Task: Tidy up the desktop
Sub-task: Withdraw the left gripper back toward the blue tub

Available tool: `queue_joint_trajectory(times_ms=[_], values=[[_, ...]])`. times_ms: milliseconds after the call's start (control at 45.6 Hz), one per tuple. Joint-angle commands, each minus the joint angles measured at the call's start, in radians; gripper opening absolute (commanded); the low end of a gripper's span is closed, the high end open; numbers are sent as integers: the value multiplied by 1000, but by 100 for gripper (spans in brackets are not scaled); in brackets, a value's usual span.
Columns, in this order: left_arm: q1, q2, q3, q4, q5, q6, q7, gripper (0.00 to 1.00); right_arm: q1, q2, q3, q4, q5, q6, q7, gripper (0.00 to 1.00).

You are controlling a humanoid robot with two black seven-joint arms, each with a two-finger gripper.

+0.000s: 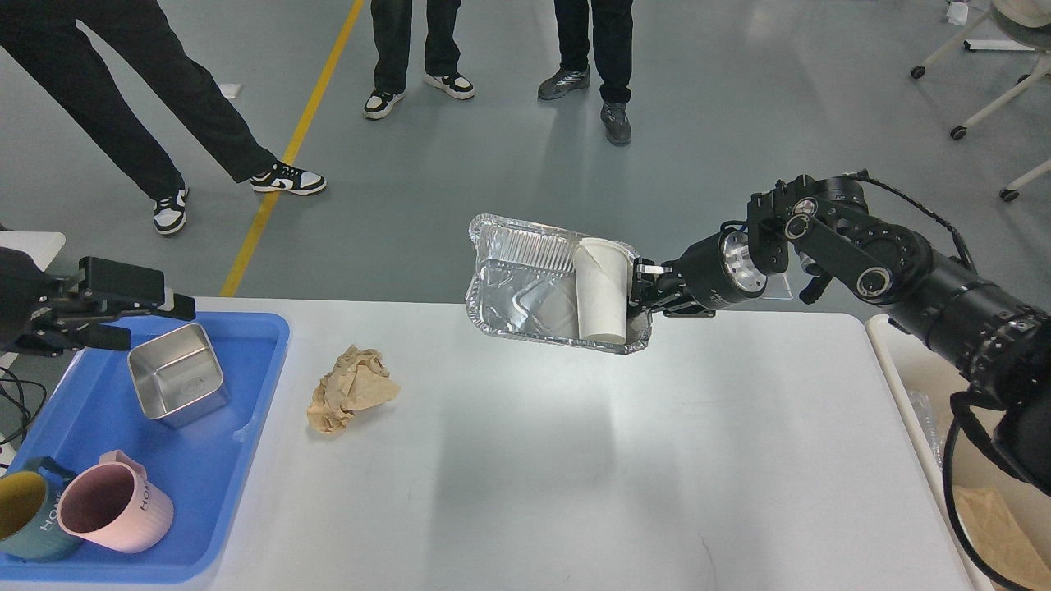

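My right gripper [643, 289] is closed on the right-hand rim of a foil tray [525, 300], its fingers pinching the crinkled edge so that the tray hangs in the air, tipped up toward me with its inside showing. In the tray lies a white paper cup [599, 289], standing along the right side just beside my fingertips, and the ribbed foil above is the tray's own upper side wall. The tray floats above the far edge of the desktop [575, 460], clear of the surface, with a soft shadow on the white below it. My left gripper [176, 305] hangs over the far left corner of the blue tray [205, 501]; its fingers are seen dark and side-on, so I cannot tell how far apart they stand, and I see nothing between them. The desktop is a broad, smooth white slab with rounded corners, filling the lower middle of the view, mostly bare and faintly glossy. On it, near its left part, lies a crumpled wad of brown paper [351, 400], just beside the blue tray but apart from it. The blue tray rests at the left end and carries a square metal tin [178, 384], a pink mug [115, 507] and a teal mug [25, 519] touching it. At the right edge stands a beige bin [903, 386] with brown paper inside.
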Motion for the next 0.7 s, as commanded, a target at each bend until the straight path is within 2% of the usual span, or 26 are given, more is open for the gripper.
queue_joint_trajectory(times_ms=[0,154,395,504,526,548,680], values=[[44,35,4,-42,9,-1,-52,95,3,0,0,0,2,-1,0,0],[43,162,-7,-152,8,-41,-75,95,1,-8,0,1,0,-1,2,0],[43,271,-12,-158,9,-45,-92,95,0,-5,0,5,2,-2,3,0],[44,260,-7,-146,29,-38,-92,95,1,1,0,5,0,-5,3,0],[47,241,1,-142,61,44,-92,94,3,3,0,5,2,-7,3,0],[47,224,8,-140,82,92,-92,94,3,4,0,5,0,-8,2,0],[50,90,97,-111,211,336,-73,94,3,20,0,5,2,-11,2,0]])
